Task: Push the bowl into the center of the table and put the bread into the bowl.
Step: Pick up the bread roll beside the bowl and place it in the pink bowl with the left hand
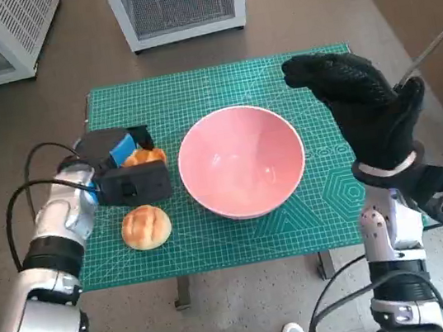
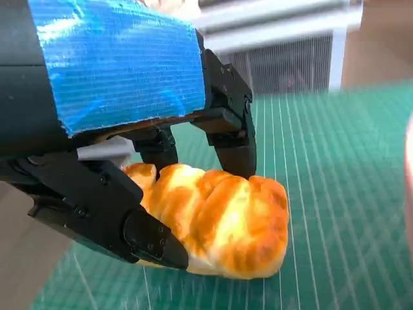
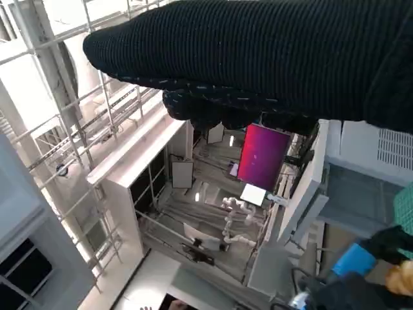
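Left hand (image 2: 129, 161) grips a braided bread loaf (image 2: 219, 223) already lifted off the green cutting mat (image 1: 218, 87). Pink bowl (image 1: 242, 161) sits near centre, empty. Right hand (image 1: 368, 111), raised beside it, holds nothing, fingers together. A round bun (image 1: 145, 226) lies nearby.

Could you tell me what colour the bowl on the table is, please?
The bowl is pink, inside and out; the head view shows it best.
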`<state>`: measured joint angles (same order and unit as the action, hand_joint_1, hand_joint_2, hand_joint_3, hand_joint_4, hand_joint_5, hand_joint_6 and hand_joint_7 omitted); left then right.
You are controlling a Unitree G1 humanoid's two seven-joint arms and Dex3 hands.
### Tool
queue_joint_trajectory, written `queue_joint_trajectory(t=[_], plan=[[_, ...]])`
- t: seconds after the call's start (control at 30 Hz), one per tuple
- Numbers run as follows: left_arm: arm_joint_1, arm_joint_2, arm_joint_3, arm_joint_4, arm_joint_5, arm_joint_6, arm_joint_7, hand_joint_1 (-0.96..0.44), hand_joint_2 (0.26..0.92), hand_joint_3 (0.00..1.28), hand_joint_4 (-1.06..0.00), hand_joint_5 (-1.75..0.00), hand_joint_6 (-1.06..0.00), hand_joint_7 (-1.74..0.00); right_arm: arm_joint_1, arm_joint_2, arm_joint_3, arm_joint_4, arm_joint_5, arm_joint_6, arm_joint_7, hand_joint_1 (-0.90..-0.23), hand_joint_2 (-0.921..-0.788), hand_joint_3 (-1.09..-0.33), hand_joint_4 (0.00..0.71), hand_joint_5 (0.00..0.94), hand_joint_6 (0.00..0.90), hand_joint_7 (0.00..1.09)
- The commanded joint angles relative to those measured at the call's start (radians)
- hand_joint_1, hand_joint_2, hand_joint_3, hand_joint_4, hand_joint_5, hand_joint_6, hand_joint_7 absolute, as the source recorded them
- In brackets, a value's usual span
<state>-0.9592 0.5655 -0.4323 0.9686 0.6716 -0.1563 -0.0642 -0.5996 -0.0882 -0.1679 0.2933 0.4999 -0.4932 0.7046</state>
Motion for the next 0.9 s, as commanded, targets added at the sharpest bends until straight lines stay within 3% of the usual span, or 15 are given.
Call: queue_joint_trajectory(t=[0.03,0.43,0.67,0.9], plan=[[0.036,0.056,0.073,-0.209,-0.032,0.042,-0.015,0.0,0.92,0.11,-0.61,-1.15,-0.61,-1.27,0.026,-0.003,0.005,-0.002,-0.004,0.009,0.003,-0.367,-0.901,-0.537,0.527,0.016,0.151,0.78],[0.207,0.057,0.232,-0.733,-0.065,0.116,0.007,0.0,0.92,0.06,-0.72,-1.13,-0.61,-1.19,0.024,-0.006,0.007,0.003,-0.003,0.006,0.008,-0.376,-0.903,-0.534,0.535,0.018,0.147,0.79],[0.254,0.021,0.227,-0.938,-0.035,0.102,-0.002,0.0,0.92,0.03,-0.76,-1.09,-0.63,-1.16,0.023,-0.007,0.008,0.004,-0.001,0.005,0.013,-0.376,-0.904,-0.535,0.534,0.017,0.14,0.8],[0.265,-0.012,0.197,-1.028,-0.036,0.083,-0.059,0.0,0.919,0.03,-0.74,-1.07,-0.67,-1.17,0.029,-0.009,0.01,-0.003,-0.002,0.004,0.012,-0.375,-0.901,-0.54,0.535,0.017,0.134,0.81]])
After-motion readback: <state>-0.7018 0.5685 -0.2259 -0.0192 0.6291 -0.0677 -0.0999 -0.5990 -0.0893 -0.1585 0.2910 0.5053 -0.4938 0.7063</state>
